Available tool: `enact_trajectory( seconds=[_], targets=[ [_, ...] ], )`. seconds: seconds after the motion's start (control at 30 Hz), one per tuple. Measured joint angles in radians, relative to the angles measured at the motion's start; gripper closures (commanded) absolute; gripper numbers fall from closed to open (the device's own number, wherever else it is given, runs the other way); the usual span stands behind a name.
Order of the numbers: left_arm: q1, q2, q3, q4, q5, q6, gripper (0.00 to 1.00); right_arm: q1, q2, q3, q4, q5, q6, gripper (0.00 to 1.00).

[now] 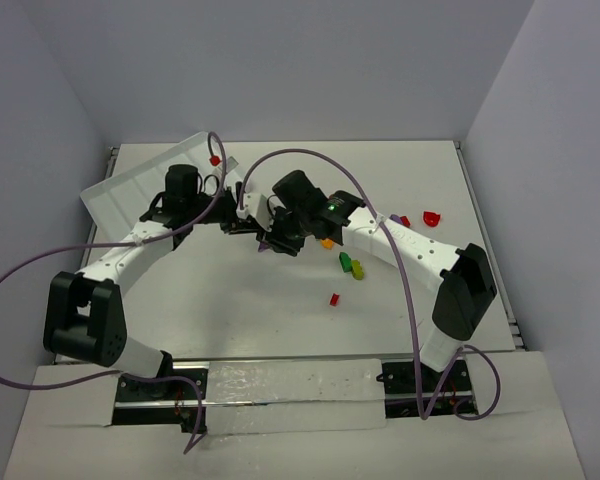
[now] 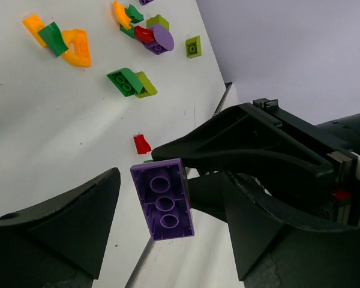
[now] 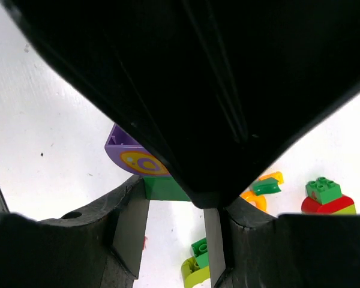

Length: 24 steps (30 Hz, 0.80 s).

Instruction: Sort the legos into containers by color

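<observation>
Purple lego [image 2: 163, 201], rectangular, three round hollows

Overhead: two arms [image 1: 130, 250], one white tray [image 1: 128, 186] at ten o'clock. From the left wrist: three orange legos [image 2: 78, 48], three green legos [image 2: 125, 81], three lime legos [image 2: 193, 46], two red legos [image 2: 142, 144], three purple legos [image 2: 164, 201], one cropped at twelve o'clock.

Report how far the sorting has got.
Done: little; no brick seems to lie in the tray. In hand: the right gripper seems to pinch a green brick, with a purple brick at its tip between the left gripper's open jaws. Left: loose bricks on the table.
</observation>
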Motion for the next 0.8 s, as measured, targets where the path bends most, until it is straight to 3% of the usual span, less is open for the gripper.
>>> enact_trajectory(
  seconds=[0.13, 0.5, 0.6, 0.7, 0.8],
  targets=[
    [-0.005, 0.007, 0.000, 0.000, 0.000, 0.000, 0.42, 0.003, 0.000, 0.000, 0.008, 0.010, 0.009, 1.00],
    [-0.005, 0.029, -0.007, 0.006, 0.003, -0.014, 0.59, 0.010, 0.000, 0.000, 0.019, 0.045, 0.025, 1.00],
    [-0.005, 0.034, -0.007, 0.007, 0.008, -0.023, 0.73, 0.010, 0.000, 0.000, 0.017, 0.053, 0.028, 1.00],
    [-0.005, 0.035, -0.007, 0.007, 0.010, -0.024, 1.00, 0.011, 0.000, 0.000, 0.017, 0.058, 0.030, 1.00],
    [0.008, 0.035, -0.005, 0.000, 0.016, -0.021, 1.00, 0.012, 0.000, -0.003, 0.024, 0.061, 0.029, 1.00]
  ],
)
